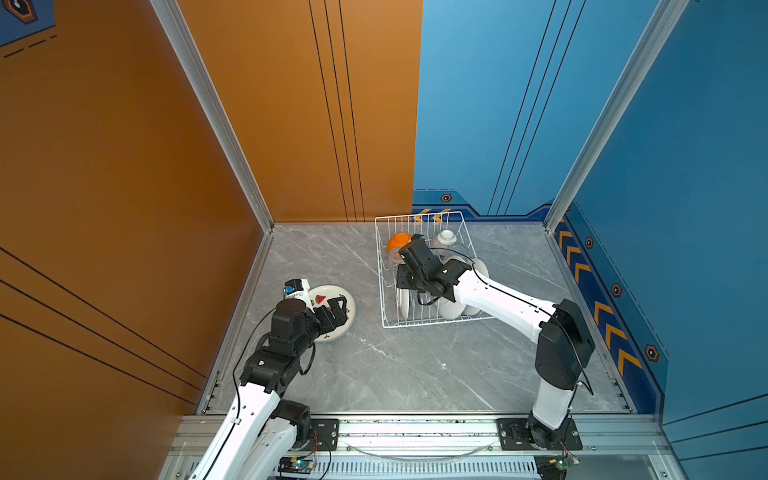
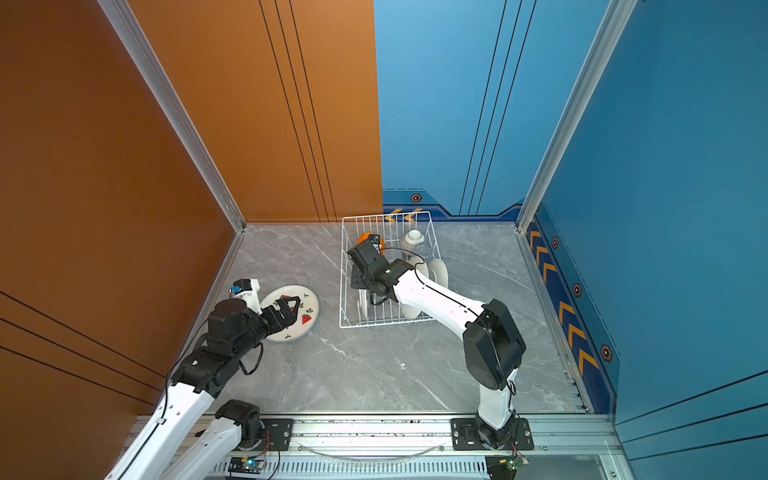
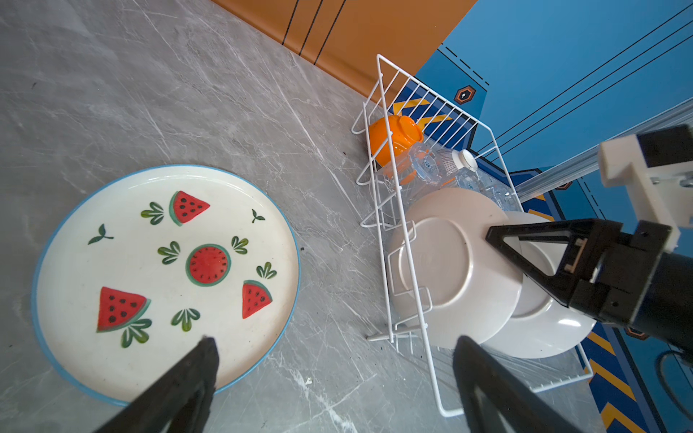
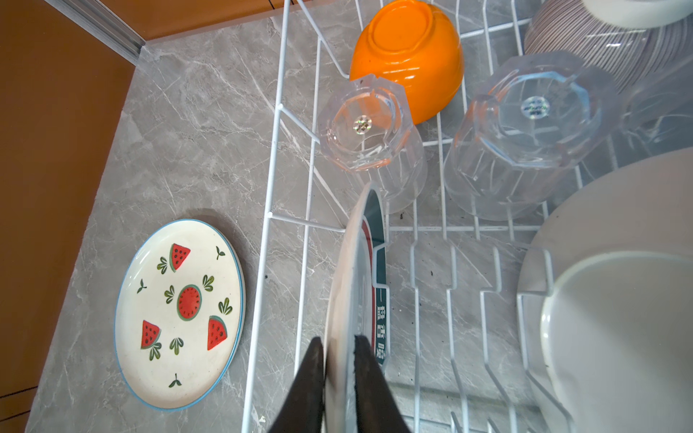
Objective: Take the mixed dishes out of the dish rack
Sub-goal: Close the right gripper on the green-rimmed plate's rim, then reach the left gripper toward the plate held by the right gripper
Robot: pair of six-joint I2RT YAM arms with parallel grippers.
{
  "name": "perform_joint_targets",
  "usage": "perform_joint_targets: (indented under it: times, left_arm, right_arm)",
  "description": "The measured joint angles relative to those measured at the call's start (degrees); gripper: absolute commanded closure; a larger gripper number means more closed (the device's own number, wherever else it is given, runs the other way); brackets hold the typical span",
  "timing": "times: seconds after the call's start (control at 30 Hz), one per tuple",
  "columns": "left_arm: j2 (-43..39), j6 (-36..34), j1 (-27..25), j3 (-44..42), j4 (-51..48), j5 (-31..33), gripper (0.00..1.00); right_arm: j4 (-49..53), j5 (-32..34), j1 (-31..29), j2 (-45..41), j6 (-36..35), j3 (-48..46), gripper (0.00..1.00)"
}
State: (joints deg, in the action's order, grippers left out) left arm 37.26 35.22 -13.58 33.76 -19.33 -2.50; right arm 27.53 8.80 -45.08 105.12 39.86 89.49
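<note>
The white wire dish rack [image 1: 417,217] stands at the back of the table, right of the middle. My right gripper [image 4: 339,343] is inside it, part open around the rim of an upright white plate with a teal rim [image 4: 352,262]. An orange bowl [image 4: 408,48], two clear glasses [image 4: 367,131] [image 4: 525,123], a white ribbed bowl [image 1: 445,237] and plain white plates [image 3: 450,262] also sit in the rack. My left gripper [image 3: 335,341] is open and empty, hovering over the edge of a watermelon plate [image 3: 168,262] that lies flat on the table.
The watermelon plate [image 1: 328,291] lies near the orange left wall, left of the rack. Grey marble table [image 1: 415,365] stretches in front of both. The right arm [image 1: 498,299] crosses the rack's near right corner.
</note>
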Motion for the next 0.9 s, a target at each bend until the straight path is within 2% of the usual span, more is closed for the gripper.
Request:
perform_joint_targets:
  times: [0.13,0.4,0.9]
  left_arm:
    - [-0.5,0.2,0.0,0.0,-0.6,0.0,0.02]
    - [-1.6,0.2,0.0,0.0,-1.5,0.2,0.02]
    - [-1.7,-7.0,-5.9,4.6,-1.4,-0.6,0.02]
  right_arm:
    - [0.4,-0.3,0.0,0.0,0.0,0.1,0.82]
    - [0.6,-3.6,-0.3,0.0,0.8,1.5,1.0]
    - [2.5,-4.0,0.0,-0.1,0.0,7.8,1.0]
